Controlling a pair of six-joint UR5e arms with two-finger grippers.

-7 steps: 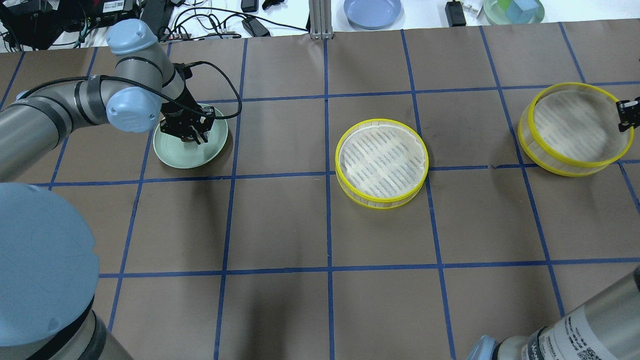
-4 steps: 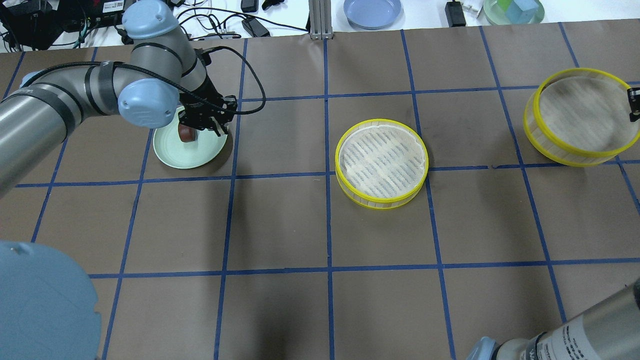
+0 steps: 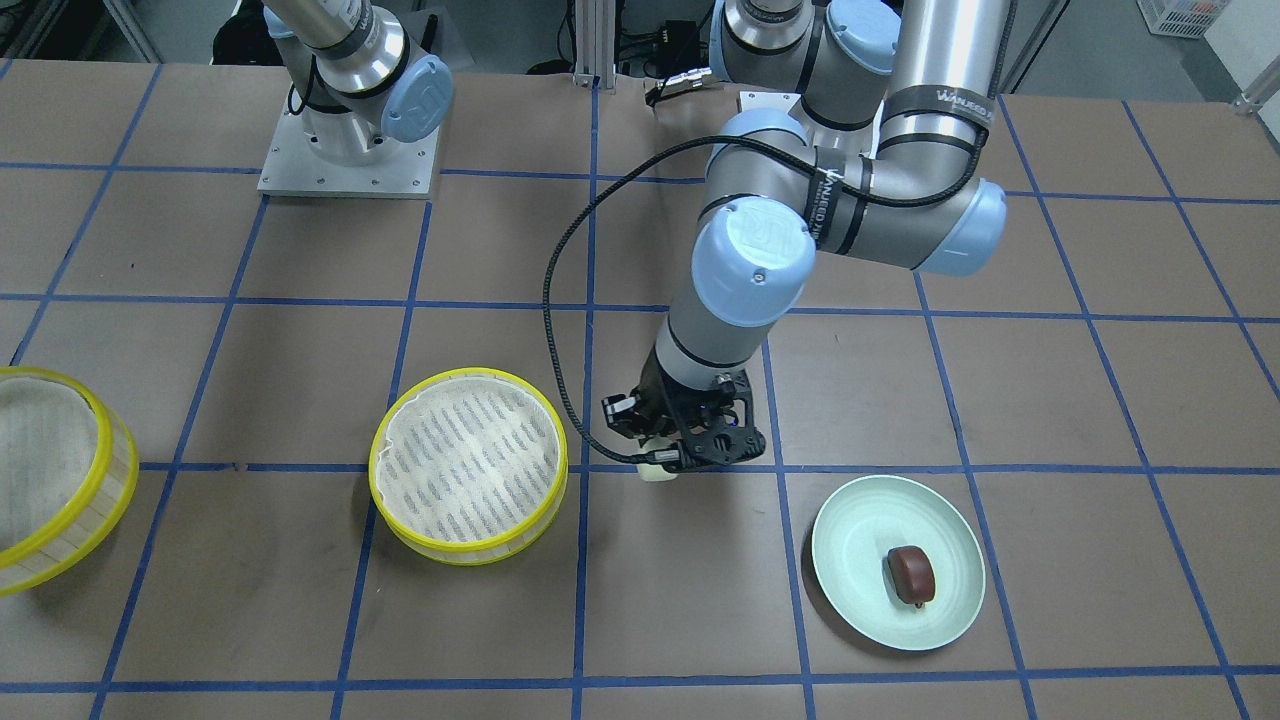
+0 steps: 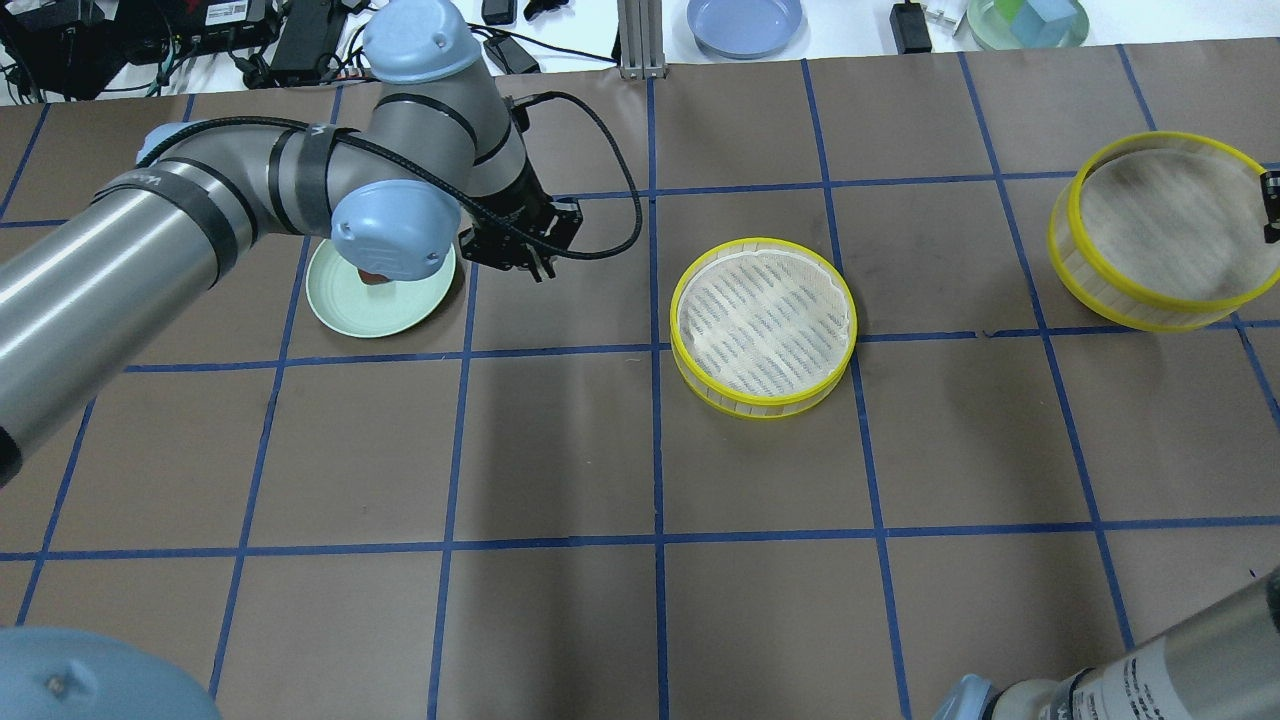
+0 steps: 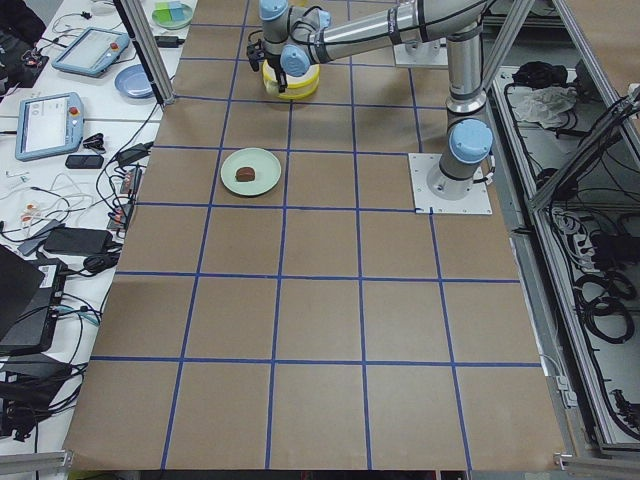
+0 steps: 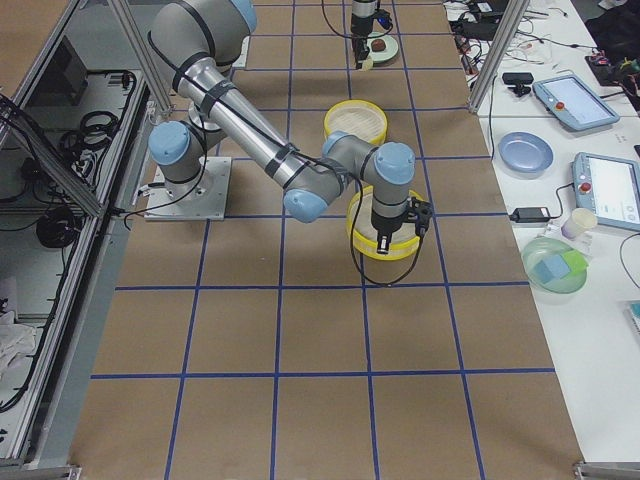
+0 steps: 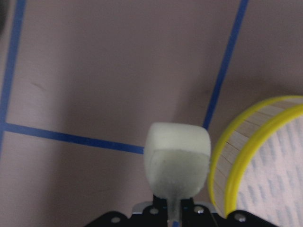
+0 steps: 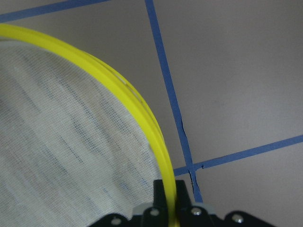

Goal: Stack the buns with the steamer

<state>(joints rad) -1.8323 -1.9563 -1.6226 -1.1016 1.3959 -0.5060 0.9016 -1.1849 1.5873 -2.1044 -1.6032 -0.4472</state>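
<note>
My left gripper (image 3: 672, 462) is shut on the cream-white blocky bun (image 7: 177, 161) and holds it above the table, between the pale green plate (image 3: 850, 520) and the centre steamer tray (image 4: 765, 325). In the left wrist view the tray's yellow rim (image 7: 236, 165) is just right of the bun. The dark reddish-brown bun (image 3: 910, 575) lies on the plate. My right gripper (image 8: 165, 198) is shut on the yellow rim of the second steamer tray (image 4: 1165, 230) and holds it tilted at the table's far right.
A blue plate (image 4: 745, 22) and a green bowl with blocks (image 4: 1028, 22) sit beyond the table's far edge, next to a metal post (image 4: 635, 40) and cables. Blue tape lines grid the brown table.
My left gripper has come off the green plate with the cream-white bun and moved right toward the centre tray. The brown bun now shows. The right gripper lifted its tray slightly.
</note>
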